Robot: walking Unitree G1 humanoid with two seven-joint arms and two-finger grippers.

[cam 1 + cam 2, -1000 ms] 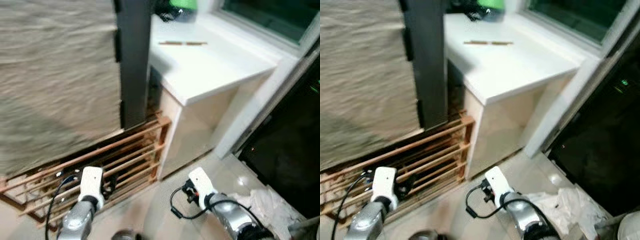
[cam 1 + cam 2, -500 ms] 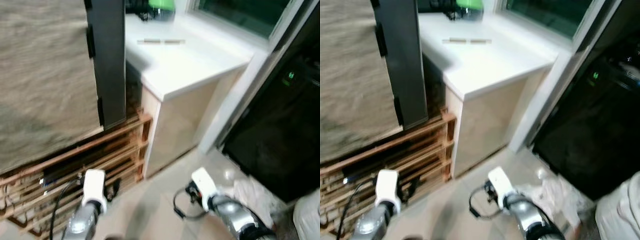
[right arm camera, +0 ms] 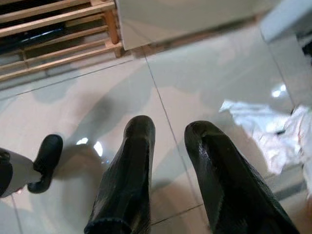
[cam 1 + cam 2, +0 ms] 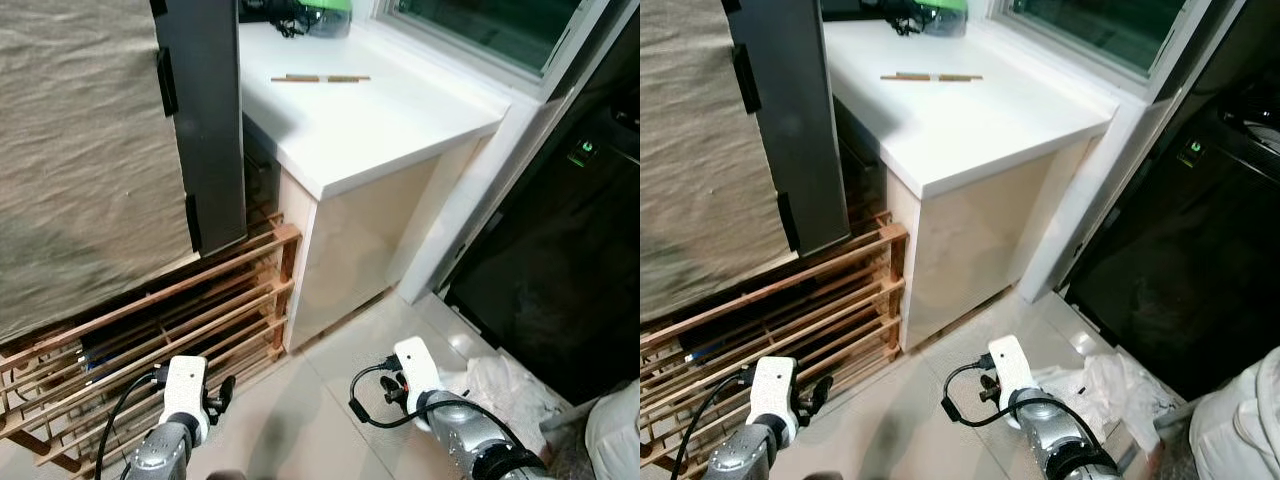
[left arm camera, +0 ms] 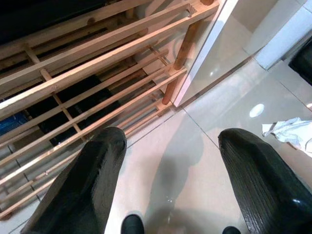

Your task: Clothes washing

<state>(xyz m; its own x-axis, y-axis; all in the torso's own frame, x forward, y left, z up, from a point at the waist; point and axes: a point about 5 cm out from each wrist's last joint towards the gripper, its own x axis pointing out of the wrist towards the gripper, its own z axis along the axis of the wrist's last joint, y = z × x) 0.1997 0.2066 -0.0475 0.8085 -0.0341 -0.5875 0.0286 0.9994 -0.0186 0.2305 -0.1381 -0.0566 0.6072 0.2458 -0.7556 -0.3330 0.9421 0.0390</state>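
Observation:
A crumpled white cloth lies on the tiled floor at the right, in front of a dark appliance with a small green light. The cloth also shows in the right wrist view and the left wrist view. My left arm hangs low near the wooden rack, and its gripper is open wide over bare tile. My right arm hangs just left of the cloth. The right gripper has a narrow gap between its fingers and holds nothing.
A white counter on a beige cabinet stands ahead, with two thin sticks on it. A slatted wooden rack sits at the left under a dark panel and beige fabric. Something white is at the bottom right.
The camera has swung to the right, bringing more of the dark appliance into view. Both arms hang low as before, and the cloth has not moved.

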